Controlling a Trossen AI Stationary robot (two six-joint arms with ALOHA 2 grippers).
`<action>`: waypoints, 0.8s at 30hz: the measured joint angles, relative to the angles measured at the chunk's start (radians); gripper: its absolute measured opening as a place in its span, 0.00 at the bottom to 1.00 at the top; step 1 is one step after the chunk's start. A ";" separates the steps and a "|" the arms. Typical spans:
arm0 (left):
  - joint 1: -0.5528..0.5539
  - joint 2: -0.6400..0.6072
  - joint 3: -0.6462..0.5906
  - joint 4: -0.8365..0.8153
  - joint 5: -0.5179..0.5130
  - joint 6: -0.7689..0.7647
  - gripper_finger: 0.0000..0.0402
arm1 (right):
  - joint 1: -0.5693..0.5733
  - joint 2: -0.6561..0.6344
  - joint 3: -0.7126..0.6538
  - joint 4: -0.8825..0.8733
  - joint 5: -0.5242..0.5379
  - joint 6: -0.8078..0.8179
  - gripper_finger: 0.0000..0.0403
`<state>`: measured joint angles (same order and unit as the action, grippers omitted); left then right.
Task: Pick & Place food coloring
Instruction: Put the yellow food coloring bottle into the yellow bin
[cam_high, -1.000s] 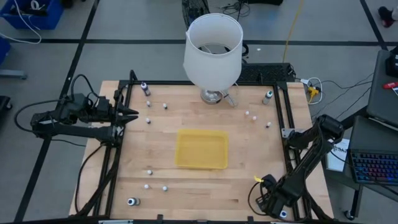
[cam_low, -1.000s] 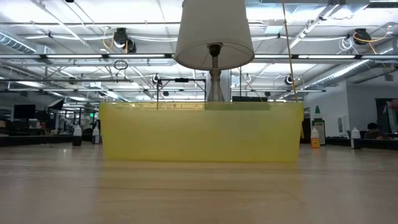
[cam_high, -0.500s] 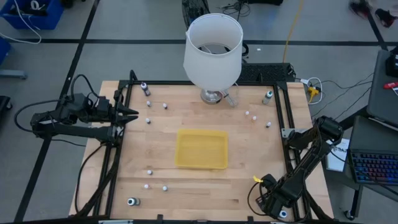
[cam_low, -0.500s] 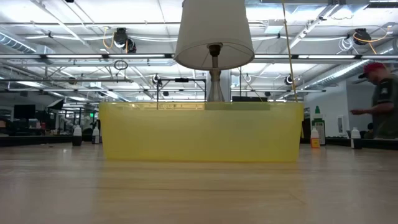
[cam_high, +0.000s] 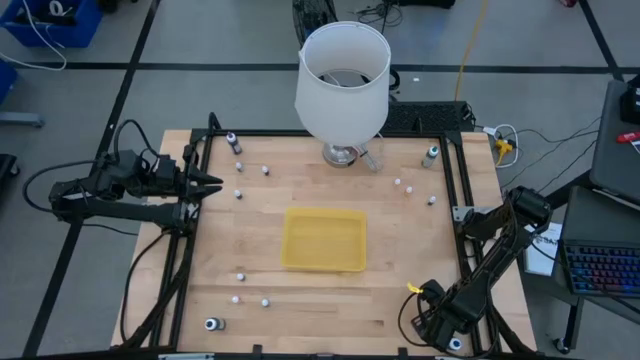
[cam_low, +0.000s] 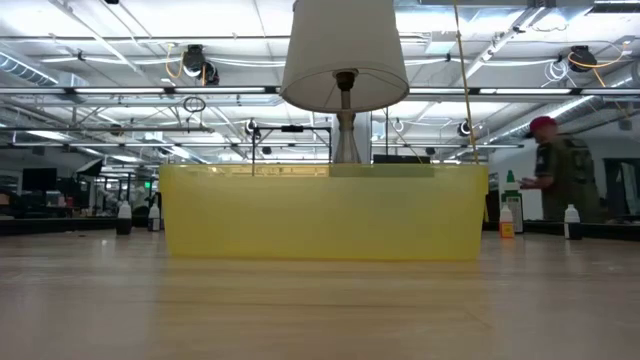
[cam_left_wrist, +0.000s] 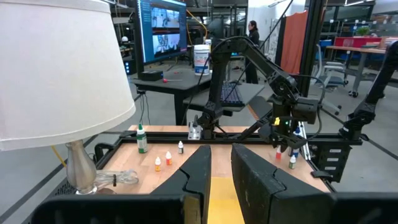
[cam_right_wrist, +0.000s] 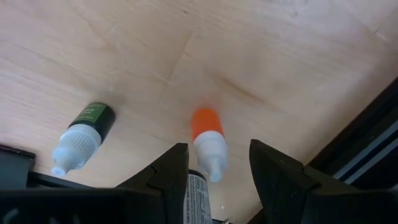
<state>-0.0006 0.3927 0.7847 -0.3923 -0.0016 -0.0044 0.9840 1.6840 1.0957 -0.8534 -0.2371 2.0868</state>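
You've nothing in the yellow tray (cam_high: 324, 239) yet: bottles (cam_high: 238, 194) lie scattered across the bench, left gripper (cam_high: 214, 182) at the left edge, right gripper (cam_right_wrist: 216, 163) near the right front corner, both parted and empty

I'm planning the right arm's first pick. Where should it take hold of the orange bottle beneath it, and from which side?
I'd grip the orange bottle across its round orange body, behind the white cap, coming down from above: the right gripper hangs open with a finger either side, and the green-labelled bottle sits apart. The left gripper waits at the table's left edge.
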 joint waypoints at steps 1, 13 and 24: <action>0.000 0.000 0.000 0.000 0.000 0.000 0.17 | 0.000 0.000 -0.005 0.009 0.000 0.003 0.39; 0.000 0.000 0.000 0.000 0.000 0.000 0.17 | 0.000 0.000 -0.077 0.152 -0.004 0.011 0.39; 0.000 0.000 0.000 0.000 0.000 0.000 0.17 | 0.006 0.000 -0.077 0.117 -0.057 0.022 0.24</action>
<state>-0.0006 0.3927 0.7848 -0.3923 -0.0017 -0.0044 0.9897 1.6836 1.0183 -0.7364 -0.2939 2.1084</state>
